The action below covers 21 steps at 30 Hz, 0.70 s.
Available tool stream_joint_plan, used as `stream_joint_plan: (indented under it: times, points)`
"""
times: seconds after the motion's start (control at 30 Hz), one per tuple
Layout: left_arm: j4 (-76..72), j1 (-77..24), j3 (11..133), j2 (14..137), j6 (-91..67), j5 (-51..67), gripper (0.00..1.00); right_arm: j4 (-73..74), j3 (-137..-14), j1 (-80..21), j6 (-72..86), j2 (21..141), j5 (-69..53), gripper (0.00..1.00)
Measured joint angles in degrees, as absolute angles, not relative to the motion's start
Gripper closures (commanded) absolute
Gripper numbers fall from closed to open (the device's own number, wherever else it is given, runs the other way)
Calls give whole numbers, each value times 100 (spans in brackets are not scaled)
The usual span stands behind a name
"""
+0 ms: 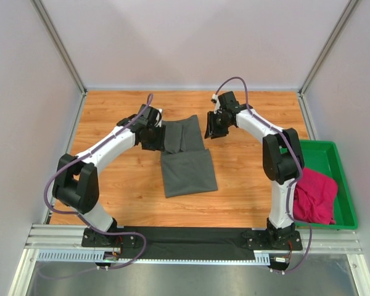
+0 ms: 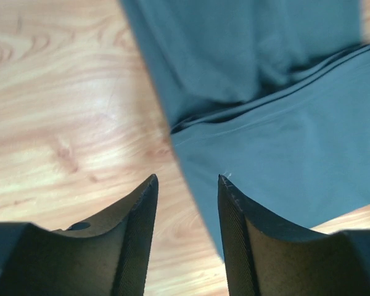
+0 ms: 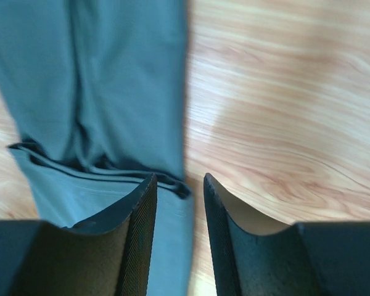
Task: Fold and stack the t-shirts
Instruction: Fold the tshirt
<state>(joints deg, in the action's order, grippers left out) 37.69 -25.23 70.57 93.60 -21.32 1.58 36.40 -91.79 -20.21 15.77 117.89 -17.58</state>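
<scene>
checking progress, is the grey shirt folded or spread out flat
Folded: the grey shirt lies on the table as a narrow strip, and a layered edge crosses it where one part overlaps the other.

- No words, numbers, labels or signs can be read in any of the views

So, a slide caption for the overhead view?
Open, the left gripper and right gripper flank a part-folded charcoal grey cloth t-shirt; magenta-pink t-shirt sits in green plastic tray.
</scene>
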Motion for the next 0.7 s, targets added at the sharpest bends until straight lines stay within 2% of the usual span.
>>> stream_joint_plan:
  times: [0.03,0.07,0.1,0.17,0.23,0.3,0.7]
  points:
    - [3680,-2521,7087,9317,-2132,211,57,3614,-9238,-2069,1623,11793,-1758,67]
    - [3594,-2502,7144,9345,-2134,272,61,3568,-9303,-2132,1717,11804,-1763,82]
    - [3481,-2491,7216,9432,-2139,346,65,3470,-9347,-2189,1804,11817,-1774,89]
    - [3210,-2421,7349,9708,-2165,491,73,3173,-9417,-2283,2119,11898,-1839,96]
    - [2867,-2268,7463,10103,-2239,703,79,2906,-9522,-2344,2364,12075,-1925,99]
    - [2613,-2099,7544,10451,-2338,869,80,2689,-9760,-2357,2578,12372,-2023,100]
    - [1968,-1590,9111,12529,-2757,1754,80,2078,-11893,-2102,3638,14501,-2283,100]
